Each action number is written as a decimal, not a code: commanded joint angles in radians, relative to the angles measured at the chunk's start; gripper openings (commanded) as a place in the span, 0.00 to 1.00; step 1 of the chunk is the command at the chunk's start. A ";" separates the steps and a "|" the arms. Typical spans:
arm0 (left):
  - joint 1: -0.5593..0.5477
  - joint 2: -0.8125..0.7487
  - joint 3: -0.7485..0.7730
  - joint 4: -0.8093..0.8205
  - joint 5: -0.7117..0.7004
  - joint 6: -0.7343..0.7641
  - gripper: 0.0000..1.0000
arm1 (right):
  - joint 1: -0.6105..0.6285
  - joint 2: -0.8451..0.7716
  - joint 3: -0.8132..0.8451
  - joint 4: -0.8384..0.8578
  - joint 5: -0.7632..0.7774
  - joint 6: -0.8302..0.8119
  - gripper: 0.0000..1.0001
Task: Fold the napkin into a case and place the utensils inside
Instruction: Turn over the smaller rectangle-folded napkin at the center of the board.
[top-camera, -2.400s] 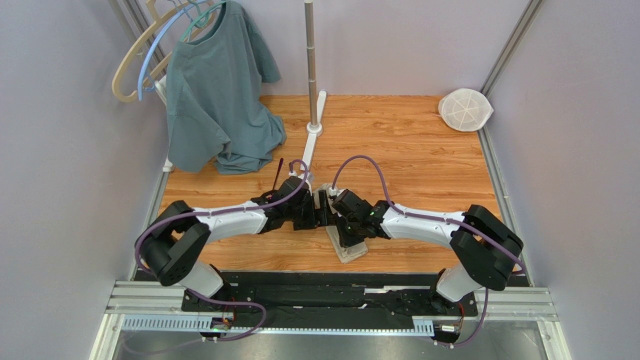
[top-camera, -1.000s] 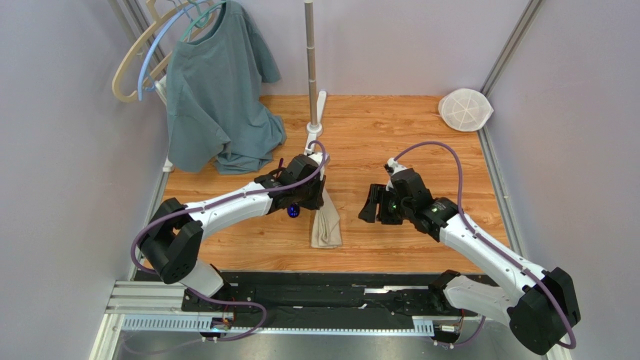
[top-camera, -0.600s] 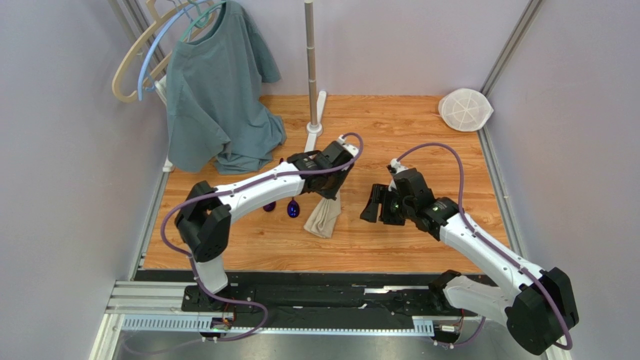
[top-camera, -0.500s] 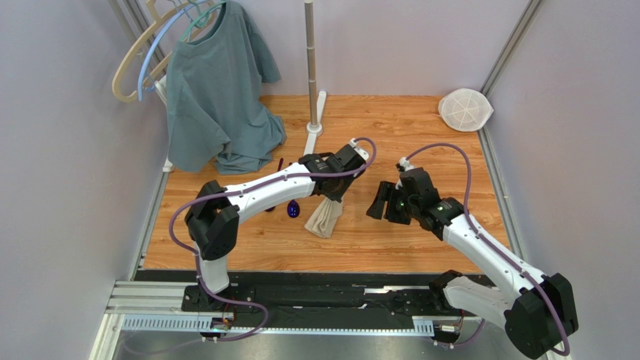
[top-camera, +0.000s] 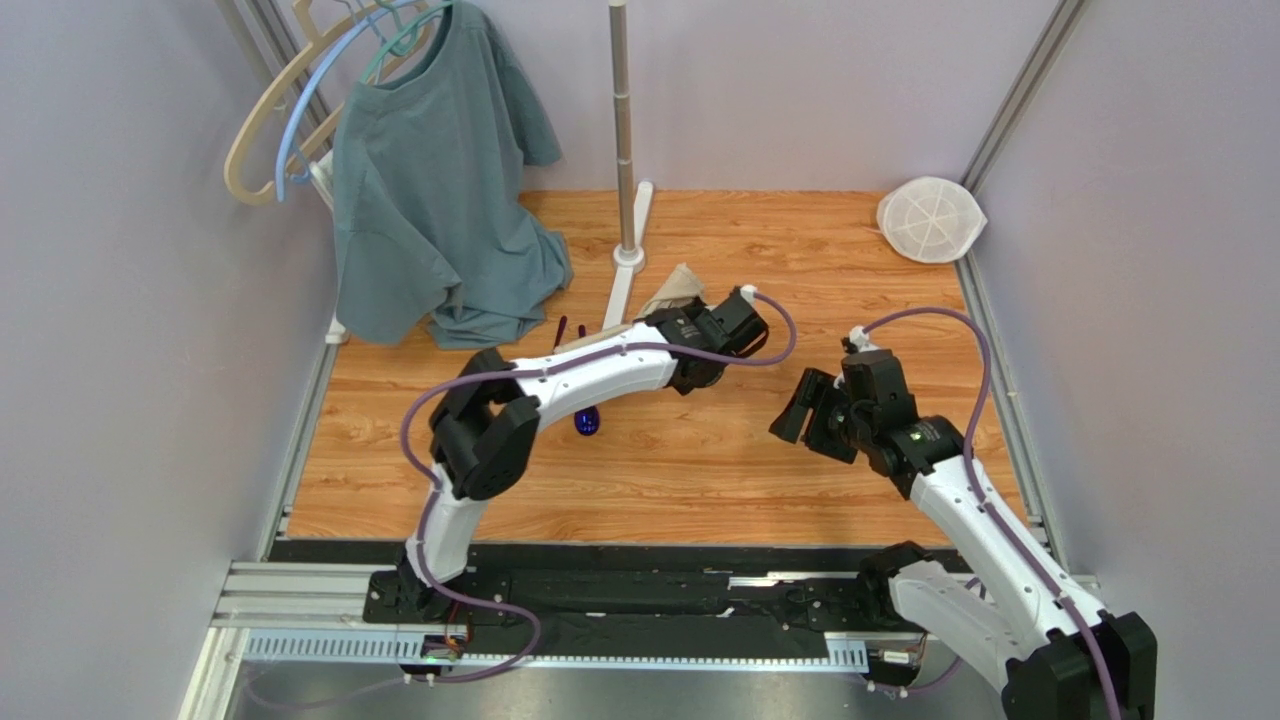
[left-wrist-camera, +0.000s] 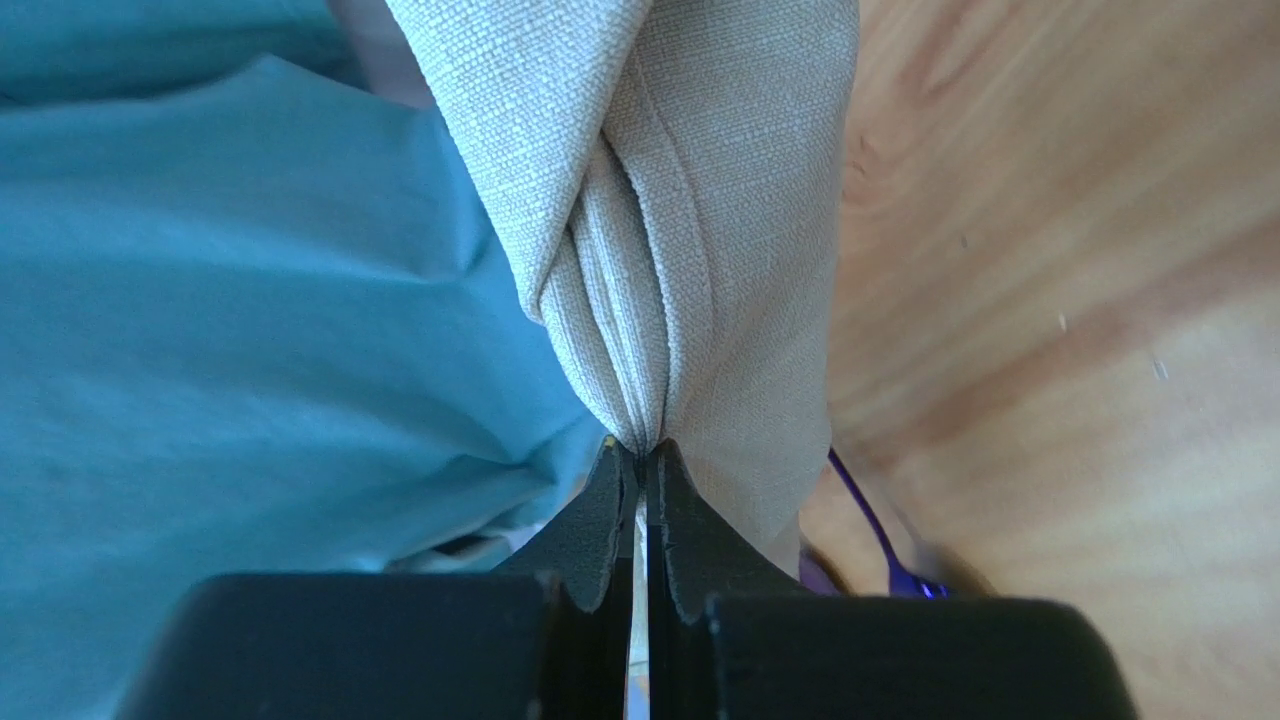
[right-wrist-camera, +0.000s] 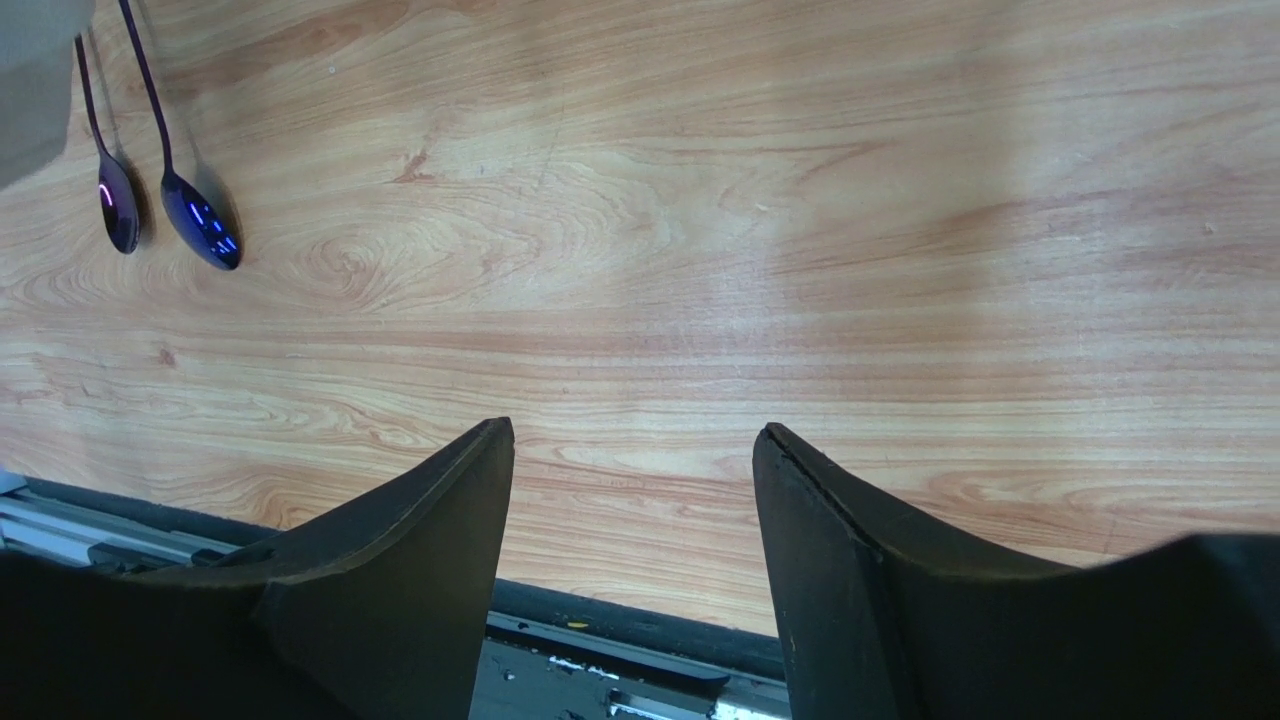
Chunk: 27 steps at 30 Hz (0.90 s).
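Observation:
My left gripper (top-camera: 679, 308) is shut on the beige napkin (top-camera: 676, 282), a gathered, folded bunch held off the table behind the middle. In the left wrist view the jaws (left-wrist-camera: 643, 447) pinch its creased end and the napkin (left-wrist-camera: 706, 225) spreads out ahead of them. Two purple spoons lie on the wood to the left, one bowl (top-camera: 586, 423) showing below my left forearm and the handles (top-camera: 561, 330) above it. The right wrist view shows both spoons (right-wrist-camera: 117, 210) (right-wrist-camera: 203, 222) side by side. My right gripper (top-camera: 796, 420) hovers open to the right, its jaws (right-wrist-camera: 631, 435) holding nothing.
A grey-green T-shirt (top-camera: 436, 195) hangs from hangers at the back left and drapes onto the table. A metal pole on a white stand (top-camera: 624, 135) rises at the back centre. A white mesh disc (top-camera: 932, 219) sits in the back right corner. Black rail (top-camera: 661, 578) borders the near edge.
My left gripper has lifted the napkin from beside the spoons and carried it back. My right arm has drawn away to the right and opened.

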 joint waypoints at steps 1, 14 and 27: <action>-0.062 0.146 0.066 0.187 -0.268 0.226 0.00 | -0.047 -0.031 -0.023 -0.001 -0.041 -0.023 0.63; -0.323 0.285 0.005 0.380 -0.514 0.117 0.43 | -0.165 -0.083 -0.071 0.038 -0.133 -0.003 0.63; -0.450 -0.316 -0.314 0.142 0.184 -0.415 0.70 | -0.302 0.000 0.007 0.115 -0.235 -0.017 0.63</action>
